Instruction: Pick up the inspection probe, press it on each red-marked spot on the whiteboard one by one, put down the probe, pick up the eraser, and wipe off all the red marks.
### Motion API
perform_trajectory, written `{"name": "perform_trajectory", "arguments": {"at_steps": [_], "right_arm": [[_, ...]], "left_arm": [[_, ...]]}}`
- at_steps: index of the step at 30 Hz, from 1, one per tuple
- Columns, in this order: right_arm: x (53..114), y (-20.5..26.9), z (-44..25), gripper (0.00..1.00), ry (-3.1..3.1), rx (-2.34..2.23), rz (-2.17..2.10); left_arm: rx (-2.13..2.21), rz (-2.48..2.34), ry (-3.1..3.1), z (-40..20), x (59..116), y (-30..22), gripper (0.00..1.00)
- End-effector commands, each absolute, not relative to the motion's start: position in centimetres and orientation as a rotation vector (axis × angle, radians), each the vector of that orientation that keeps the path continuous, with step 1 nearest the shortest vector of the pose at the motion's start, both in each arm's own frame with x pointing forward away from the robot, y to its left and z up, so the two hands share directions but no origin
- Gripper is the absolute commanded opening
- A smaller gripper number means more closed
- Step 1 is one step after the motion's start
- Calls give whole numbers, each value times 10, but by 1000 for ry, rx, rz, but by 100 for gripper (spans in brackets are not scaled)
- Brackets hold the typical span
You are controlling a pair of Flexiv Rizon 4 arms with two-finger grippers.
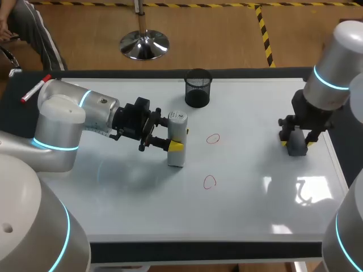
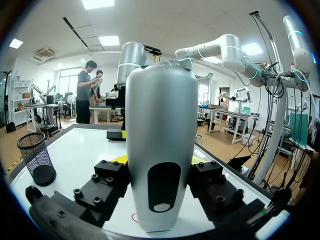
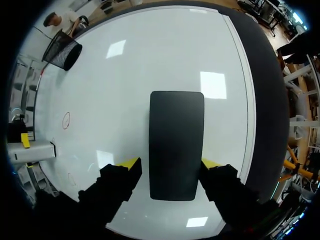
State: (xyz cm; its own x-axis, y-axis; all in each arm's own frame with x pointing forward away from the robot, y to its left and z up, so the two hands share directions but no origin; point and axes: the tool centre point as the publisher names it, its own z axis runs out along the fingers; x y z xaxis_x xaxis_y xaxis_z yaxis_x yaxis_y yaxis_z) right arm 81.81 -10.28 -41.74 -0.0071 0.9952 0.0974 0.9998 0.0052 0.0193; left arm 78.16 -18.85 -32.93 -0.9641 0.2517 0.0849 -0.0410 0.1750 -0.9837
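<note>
Inspection probe (image 1: 177, 139) upright, pinched by left jaws, left arm (image 1: 85, 116) stretched level; right jaws straddle eraser (image 3: 176, 145), grip unclear.

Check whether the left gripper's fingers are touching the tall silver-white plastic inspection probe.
Touching. The left wrist view shows the inspection probe pinched between the fingers of the left gripper, both flush against its sides, no gap.
</note>
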Motion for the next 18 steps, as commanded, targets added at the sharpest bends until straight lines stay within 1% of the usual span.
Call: {"name": "perform_trajectory", "arguments": {"at_steps": [1,2,4,5,6,7,8,9,18], "right_arm": [[822,-101,-422,73,-2187,-2175,-118],[822,-101,-422,71,-2187,-2176,-117],[823,-100,-423,50,-2188,-2179,-114],[823,-100,-423,48,-2189,-2180,-113],[823,-100,-423,44,-2190,-2181,-112],[823,-100,-423,34,-2191,-2182,-111],[823,-100,-423,11,-2192,-2186,-110],[823,-99,-423,0,-2193,-2191,-108],[817,-95,-410,0,-2217,-2204,-102]], "left_arm": [[-204,1875,-2218,-339,780,-189,0],[-204,1875,-2218,-339,780,-189,0],[-204,1875,-2218,-339,780,-189,0],[-204,1875,-2218,-339,780,-189,0],[-204,1875,-2218,-339,780,-189,0],[-204,1875,-2218,-339,780,-189,0],[-204,1875,-2218,-339,780,-189,0],[-204,1875,-2218,-339,780,-189,0],[-204,1875,-2218,-339,780,-189,0]]}}
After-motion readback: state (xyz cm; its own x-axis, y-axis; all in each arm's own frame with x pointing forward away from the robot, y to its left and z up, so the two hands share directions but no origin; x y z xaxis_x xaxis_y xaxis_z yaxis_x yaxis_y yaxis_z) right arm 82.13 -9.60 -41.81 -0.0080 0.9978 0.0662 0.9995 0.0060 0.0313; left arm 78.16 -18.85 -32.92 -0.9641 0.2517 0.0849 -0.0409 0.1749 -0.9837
